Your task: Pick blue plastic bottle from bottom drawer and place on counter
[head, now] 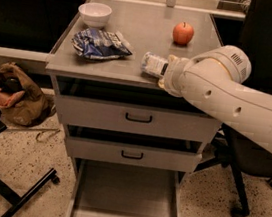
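Note:
The blue plastic bottle point(153, 64) lies on its side at the front edge of the counter point(141, 35), its right end against my gripper point(167, 70). The gripper sits at the tip of the white arm point(229, 93), which reaches in from the right at counter height. The arm's wrist covers the gripper's hold on the bottle. The bottom drawer point(124, 200) stands pulled out below, and its grey floor shows nothing on it.
On the counter are a white bowl point(94, 14) at the back left, a crinkled blue-and-white snack bag point(100, 44) and a red apple point(183, 33). The two upper drawers point(137, 117) are closed. A brown bag point(16, 95) lies on the floor to the left, and a chair base point(237, 195) stands to the right.

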Controlling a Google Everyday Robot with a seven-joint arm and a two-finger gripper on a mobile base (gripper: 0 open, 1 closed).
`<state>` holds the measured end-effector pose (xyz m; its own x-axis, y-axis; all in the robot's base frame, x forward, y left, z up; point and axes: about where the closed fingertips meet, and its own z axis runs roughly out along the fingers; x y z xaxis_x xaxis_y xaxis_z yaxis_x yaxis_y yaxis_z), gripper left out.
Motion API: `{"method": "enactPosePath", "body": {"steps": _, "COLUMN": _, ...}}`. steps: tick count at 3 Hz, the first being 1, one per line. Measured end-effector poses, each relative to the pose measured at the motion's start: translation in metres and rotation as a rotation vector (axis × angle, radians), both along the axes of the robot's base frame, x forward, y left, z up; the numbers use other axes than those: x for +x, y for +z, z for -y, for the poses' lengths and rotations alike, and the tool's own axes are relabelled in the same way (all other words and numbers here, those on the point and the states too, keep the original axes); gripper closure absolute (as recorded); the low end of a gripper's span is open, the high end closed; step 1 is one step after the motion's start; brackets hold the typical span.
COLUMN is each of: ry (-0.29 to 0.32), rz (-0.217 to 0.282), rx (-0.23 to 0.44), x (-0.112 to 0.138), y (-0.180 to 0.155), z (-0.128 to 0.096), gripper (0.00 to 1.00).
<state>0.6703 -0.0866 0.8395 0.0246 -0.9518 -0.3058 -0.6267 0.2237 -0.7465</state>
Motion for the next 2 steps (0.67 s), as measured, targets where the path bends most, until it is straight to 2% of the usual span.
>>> {"method": "enactPosePath", "body": {"steps": 1, "ry": 0.000, "rz": 0.044, "rx": -0.015, "x": 0.0045, "y": 0.0075, "z": -0.0019, "gripper": 1.00}}
{"method": "enactPosePath", "body": {"steps": 2, "ry": 0.000, "rz": 0.044, "rx": -0.015, "x": 0.0045, "y": 0.0076, "z": -0.0018, "gripper": 1.00}}
